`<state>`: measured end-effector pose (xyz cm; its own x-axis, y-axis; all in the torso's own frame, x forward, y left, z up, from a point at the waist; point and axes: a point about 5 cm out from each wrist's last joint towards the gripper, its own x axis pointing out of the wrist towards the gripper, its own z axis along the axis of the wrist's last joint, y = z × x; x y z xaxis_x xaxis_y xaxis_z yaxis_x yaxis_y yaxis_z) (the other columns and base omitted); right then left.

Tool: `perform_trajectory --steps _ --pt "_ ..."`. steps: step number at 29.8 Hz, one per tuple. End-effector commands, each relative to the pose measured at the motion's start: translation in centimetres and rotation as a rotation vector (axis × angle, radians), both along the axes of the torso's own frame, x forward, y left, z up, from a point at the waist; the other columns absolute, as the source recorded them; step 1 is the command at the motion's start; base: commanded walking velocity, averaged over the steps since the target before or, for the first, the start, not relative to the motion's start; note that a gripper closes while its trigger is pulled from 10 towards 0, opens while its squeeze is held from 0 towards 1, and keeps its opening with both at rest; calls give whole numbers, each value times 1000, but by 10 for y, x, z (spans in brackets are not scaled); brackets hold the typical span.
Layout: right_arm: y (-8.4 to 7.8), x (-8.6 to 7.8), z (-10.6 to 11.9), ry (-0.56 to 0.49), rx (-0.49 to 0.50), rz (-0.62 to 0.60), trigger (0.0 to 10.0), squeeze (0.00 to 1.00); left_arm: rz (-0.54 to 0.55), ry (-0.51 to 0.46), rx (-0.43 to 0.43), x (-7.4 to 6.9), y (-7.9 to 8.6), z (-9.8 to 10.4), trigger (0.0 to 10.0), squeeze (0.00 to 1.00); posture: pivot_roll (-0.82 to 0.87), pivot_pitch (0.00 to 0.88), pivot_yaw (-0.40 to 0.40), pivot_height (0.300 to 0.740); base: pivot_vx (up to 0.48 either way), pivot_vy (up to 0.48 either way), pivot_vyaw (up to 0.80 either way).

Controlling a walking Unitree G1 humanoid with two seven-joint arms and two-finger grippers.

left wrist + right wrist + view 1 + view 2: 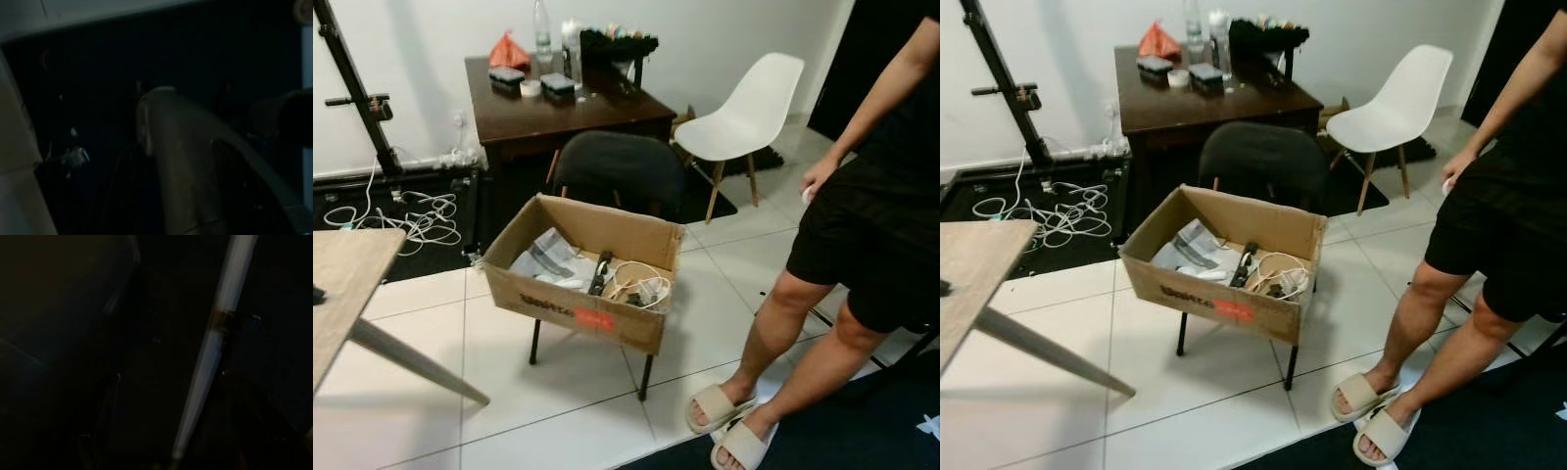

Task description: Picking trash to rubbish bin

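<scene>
Nearest the camera, at the robot's left, one corner of a light wood worktop point(342, 284) enters the head views, carried on a slanted grey leg point(416, 362). On the right, one person point(871, 245) in black shorts stands on the white tiled floor point(421, 421), wearing two beige slippers point(729, 421); one hand point(818, 181) hangs beside the hip.

Centre: one open cardboard box point(578, 308) rests on the seat of one black chair point(622, 171), its flaps upright. The front wall carries dark printing and one red label. Contents: crumpled grey-white paper or plastic point(548, 259) at the box's left side, one dark elongated item point(600, 272) in the middle, and a coil of white cable point(641, 284) at its right. Further small items inside cannot be identified.

Behind the chair stands one dark brown worktop point(558, 113). On it: one orange bag point(509, 51), two clear bottles point(541, 37), two flat dark cases point(506, 75), one roll of tape point(530, 87) and one black tray of mixed items point(619, 44). One white chair point(749, 113) stands to its right. At far left, loose white cables point(421, 215) lie on a dark mat beside one black stand point(357, 88).

Both wrist views are very dark. The state of the left jaws and the right jaws cannot be told.
</scene>
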<state>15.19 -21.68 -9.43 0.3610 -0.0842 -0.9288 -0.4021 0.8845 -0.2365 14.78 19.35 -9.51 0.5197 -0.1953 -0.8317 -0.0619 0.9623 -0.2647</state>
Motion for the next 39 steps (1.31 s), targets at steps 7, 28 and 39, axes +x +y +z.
perform_trajectory --steps 7,28,39 --pt "2 -8 -3 27 9 -1 10000 0 13 52 10 -12 1 -5 10000 0 -123 133 47 740 0 0 0" --pt "5 -7 -3 28 77 -16 10000 0 0 51 -10 -11 -4 -5 10000 0 -124 135 45 740 0 0 586" --pt "5 -8 -3 33 84 -16 10000 0 -14 56 -15 -13 -6 -6 10000 0 -125 133 46 740 0 0 759"
